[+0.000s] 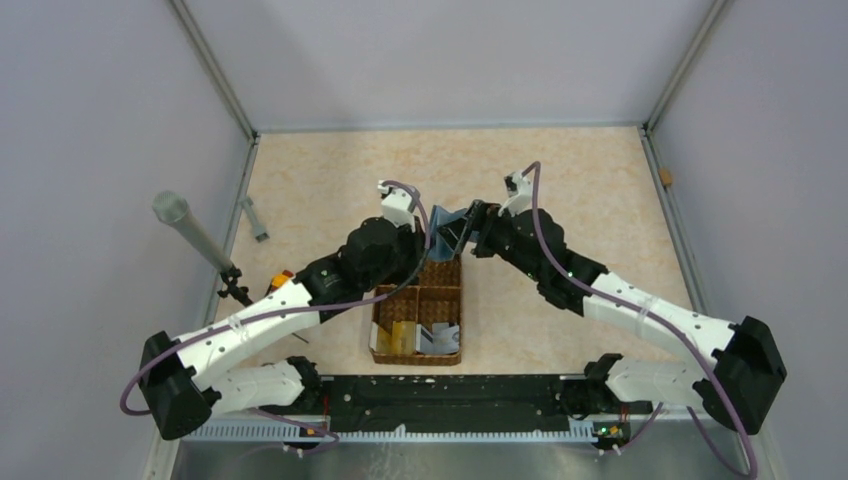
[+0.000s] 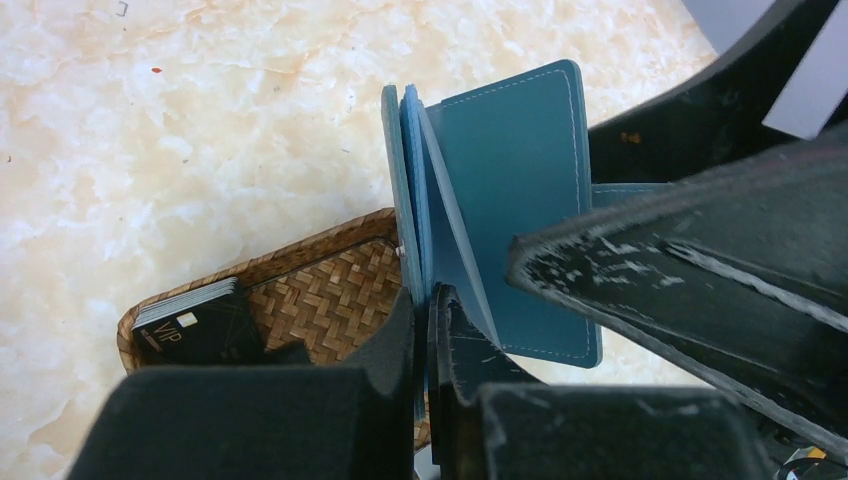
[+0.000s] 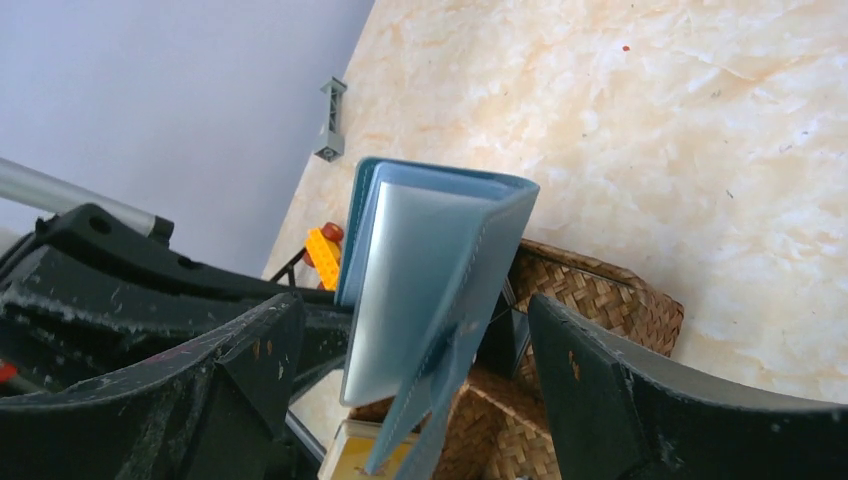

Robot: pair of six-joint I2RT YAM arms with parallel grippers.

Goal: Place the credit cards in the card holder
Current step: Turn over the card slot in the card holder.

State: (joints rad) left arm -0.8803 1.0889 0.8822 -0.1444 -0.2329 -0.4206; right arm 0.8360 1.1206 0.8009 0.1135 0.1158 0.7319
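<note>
— Why held the card holder (image 2: 500, 190) up on end over the far rim of the wicker basket (image 1: 420, 345), and not left flat on the counter (image 1: 330, 180)?

— Most likely to get at the sleeves. Clamped one cover's lower edge in the left end effector (image 2: 425, 305), shut tight on the card holder, and so stood the leaves upright and fanned apart.

— And the right end effector (image 3: 405, 330)?

— Spread wide, one finger to each side of the fanned leaves, gripping nothing. Placed there, by the look, to part the covers further or steady them for loading.

— Saw the credit cards (image 1: 403, 335) where?

— Down in the basket's near compartments, gold beside white-grey. Spotted a dark card (image 2: 190, 325) in another compartment too. Found none in the clear sleeves, as far as could be told.

— Judged the task how far along?

— Early. Opened and presented the holder; needed next a free end effector to fetch a card.
</note>
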